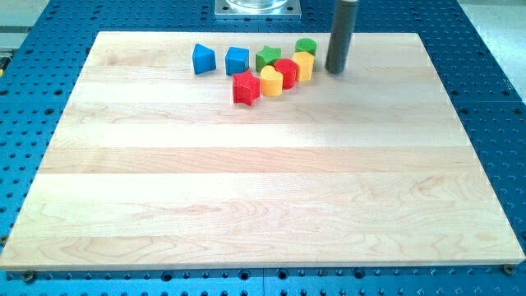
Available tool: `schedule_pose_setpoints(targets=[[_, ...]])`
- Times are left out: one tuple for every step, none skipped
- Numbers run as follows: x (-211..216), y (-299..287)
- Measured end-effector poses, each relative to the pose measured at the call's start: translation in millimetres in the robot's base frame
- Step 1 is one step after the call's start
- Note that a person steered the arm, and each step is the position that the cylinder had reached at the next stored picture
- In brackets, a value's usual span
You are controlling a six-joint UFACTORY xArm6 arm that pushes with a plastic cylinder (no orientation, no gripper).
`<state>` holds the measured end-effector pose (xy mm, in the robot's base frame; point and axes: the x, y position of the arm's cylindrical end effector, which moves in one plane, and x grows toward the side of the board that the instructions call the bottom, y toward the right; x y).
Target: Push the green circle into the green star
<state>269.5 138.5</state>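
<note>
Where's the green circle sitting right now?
Near the view's top edge of the board, the green circle sits just behind the yellow block, with my tip to its right.

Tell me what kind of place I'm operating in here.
Likely a robotics lab bench: a wooden board lies on a blue perforated mounting table, small coloured blocks such as the green circle and green star cluster near the view's top, and my tip stands just right of the circle.

Pale wooden worktop on a blue perforated base

The worktop (263, 189) was made of light wood planks whose grain ran across the view. It lay on a blue metal base (493, 123) dotted with rows of holes, and a grey metal mount (257, 7) sat at the view's top edge under even light.
</note>
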Motion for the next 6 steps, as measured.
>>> schedule_pose_setpoints(targets=[[-23.5, -32.3], [-23.1, -63.3], [-56.0, -56.7], [-61.3, -100.9], [-38.8, -90.2], [-33.2, -90.2]])
